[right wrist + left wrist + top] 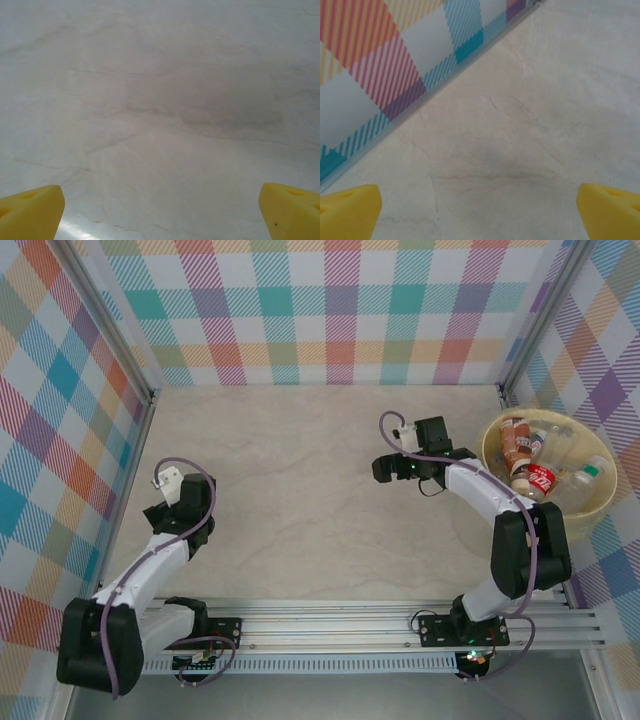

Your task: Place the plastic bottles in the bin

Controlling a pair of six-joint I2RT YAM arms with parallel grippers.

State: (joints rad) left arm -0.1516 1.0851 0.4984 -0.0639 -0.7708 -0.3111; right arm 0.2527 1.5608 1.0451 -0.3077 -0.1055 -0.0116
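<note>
From the top you see the round, pale bin at the table's right edge, with the bottles heaped inside. The right gripper points left, well apart from the bin. The left gripper sits near the plaid wall.

On the left wrist, your yellow fingers stand wide beside that wall.

On the right wrist, the fingers stand wide over veined, marble-like tabletop.

In the top view the left arm rises from the lower left of the frame, folded at the elbow, with its wrist at the left centre. The right arm climbs from the lower right, bends, and reaches up-left toward the middle. The left gripper has its yellow fingertips spread to the bottom corners. The right gripper seems equally wide, with its tips only partly in frame.
</note>
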